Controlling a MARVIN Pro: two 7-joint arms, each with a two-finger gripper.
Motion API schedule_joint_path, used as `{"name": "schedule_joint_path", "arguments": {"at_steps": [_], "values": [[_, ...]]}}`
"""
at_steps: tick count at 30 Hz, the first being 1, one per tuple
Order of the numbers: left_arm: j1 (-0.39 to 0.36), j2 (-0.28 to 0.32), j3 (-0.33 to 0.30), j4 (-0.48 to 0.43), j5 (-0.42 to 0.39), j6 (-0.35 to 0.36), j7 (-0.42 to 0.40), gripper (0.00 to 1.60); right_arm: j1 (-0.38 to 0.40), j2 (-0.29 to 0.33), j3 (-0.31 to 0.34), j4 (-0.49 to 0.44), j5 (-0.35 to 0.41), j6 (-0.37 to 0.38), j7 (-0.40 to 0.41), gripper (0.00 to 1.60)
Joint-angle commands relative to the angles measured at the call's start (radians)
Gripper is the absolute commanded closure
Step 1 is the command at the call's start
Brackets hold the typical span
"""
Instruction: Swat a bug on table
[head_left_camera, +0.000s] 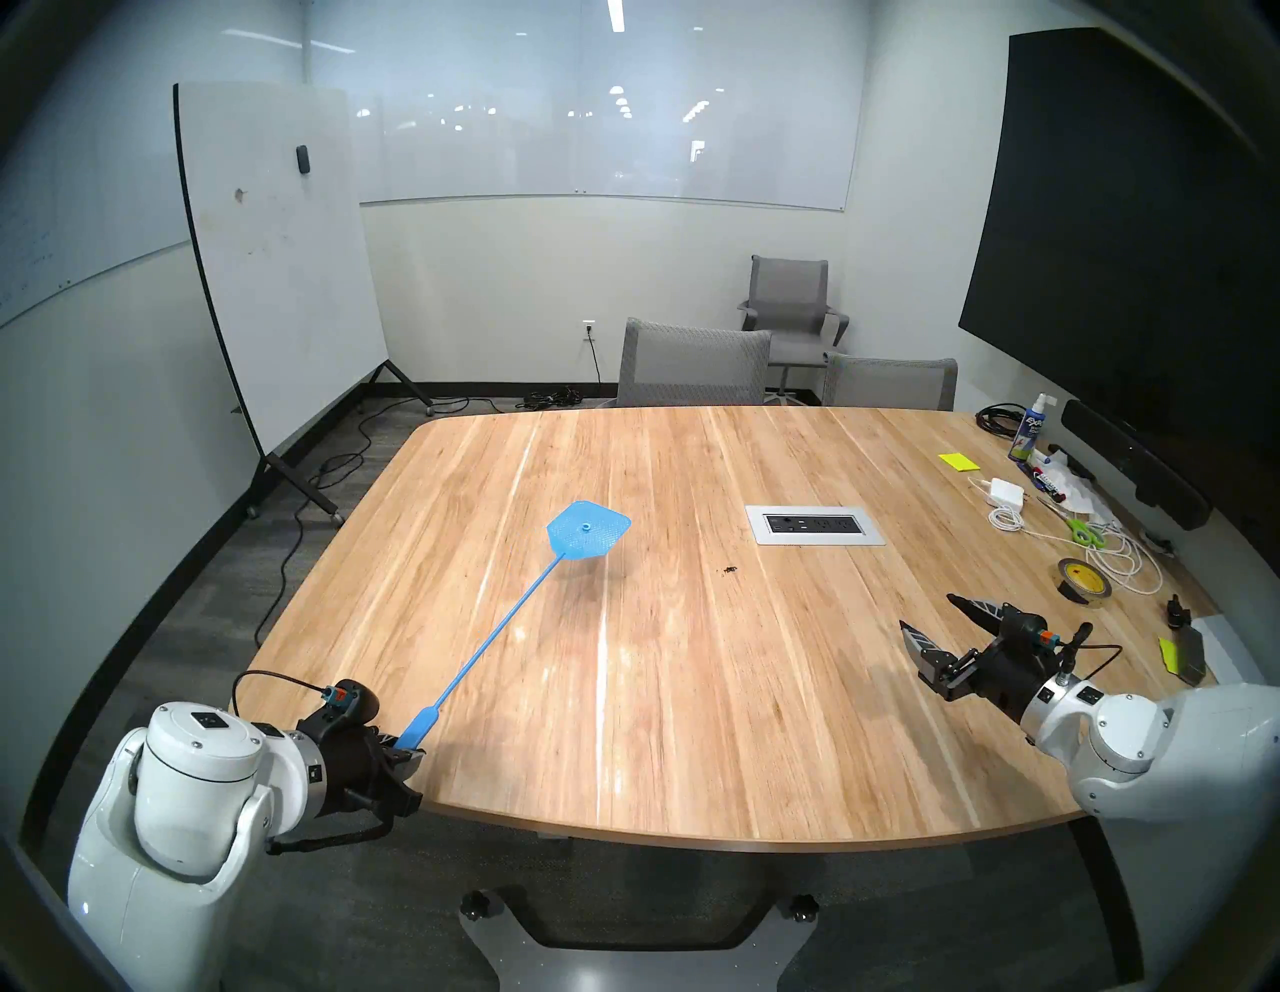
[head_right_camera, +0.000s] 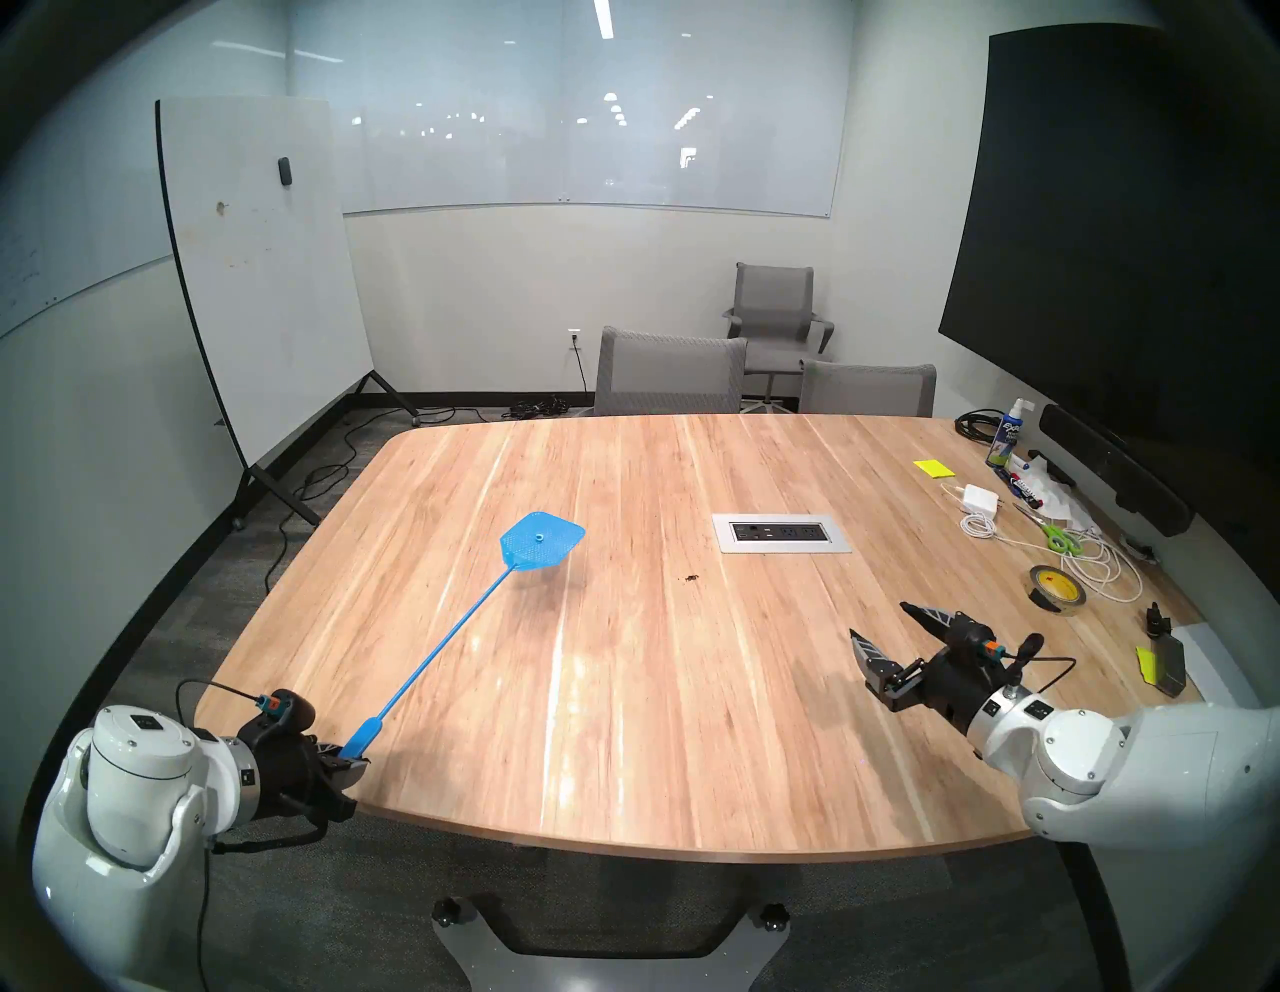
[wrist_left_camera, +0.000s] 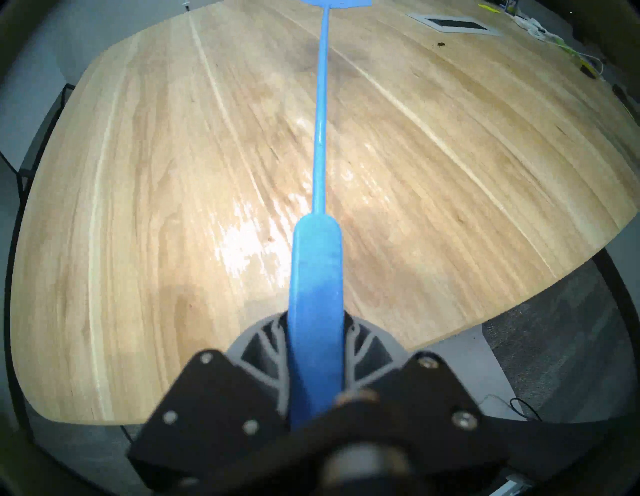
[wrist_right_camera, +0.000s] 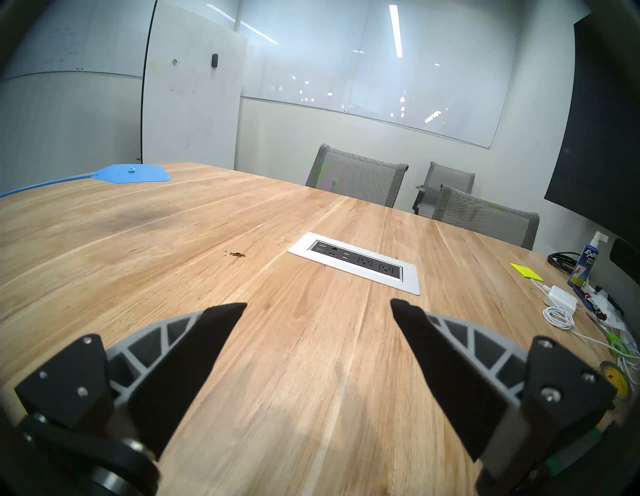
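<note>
The bug (head_left_camera: 729, 570) (head_right_camera: 691, 576) (wrist_right_camera: 236, 255) (wrist_left_camera: 441, 44) is a tiny dark cluster of bits on the light wood table (head_left_camera: 623, 693) (head_right_camera: 623, 727), just left of the silver outlet panel (head_left_camera: 815, 524). My left gripper (head_left_camera: 409, 755) (head_right_camera: 350, 758) (wrist_left_camera: 315, 346) at the table's near left corner is shut on the handle of a blue fly swatter (head_left_camera: 485, 644) (wrist_left_camera: 320, 138). The swatter's mesh head (head_left_camera: 589, 532) (head_right_camera: 542, 543) (wrist_right_camera: 133, 174) hovers above the table, well left of the bug. My right gripper (head_left_camera: 931, 613) (head_right_camera: 880, 620) (wrist_right_camera: 318, 306) stands open and empty near the right front, its tips pointing toward the panel.
Along the table's right edge lie a yellow sticky pad (head_left_camera: 958, 462), a white charger with cable (head_left_camera: 1008, 493), green scissors (head_left_camera: 1084, 532), a tape roll (head_left_camera: 1084, 580), markers and a spray bottle (head_left_camera: 1028, 433). Grey chairs (head_left_camera: 692, 367) stand at the far edge; a whiteboard (head_left_camera: 277, 263) stands left.
</note>
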Motion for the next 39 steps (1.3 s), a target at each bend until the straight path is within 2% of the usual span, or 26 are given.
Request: {"name": "schedule_joint_path", "arguments": {"at_steps": [1, 13, 15, 16, 18, 29, 39], "values": [[-0.109, 0.049, 0.037, -0.050, -0.027, 0.010, 0.001, 1.60, 0.008, -0.001, 0.008, 0.002, -0.001, -0.002, -0.001, 0.00], [-0.251, 0.060, 0.189, -0.006, -0.036, 0.010, 0.061, 1.60, 0.008, -0.001, 0.008, 0.002, -0.001, -0.002, -0.001, 0.00], [-0.288, 0.051, 0.219, 0.010, -0.036, 0.010, 0.069, 1.60, 0.008, -0.001, 0.008, 0.002, -0.001, -0.002, -0.001, 0.00], [-0.272, 0.047, 0.218, 0.003, -0.040, 0.010, 0.075, 1.60, 0.008, -0.001, 0.008, 0.002, -0.001, -0.002, -0.001, 0.00], [-0.313, 0.037, 0.251, 0.020, -0.038, 0.010, 0.086, 1.60, 0.008, -0.001, 0.008, 0.002, -0.001, -0.002, -0.001, 0.00], [-0.422, -0.014, 0.342, 0.075, -0.030, 0.010, 0.124, 1.60, 0.008, -0.001, 0.008, 0.002, -0.001, -0.002, -0.001, 0.00], [-0.537, -0.050, 0.426, 0.159, -0.017, 0.010, 0.127, 1.60, 0.008, -0.001, 0.008, 0.002, -0.001, -0.002, -0.001, 0.00]]}}
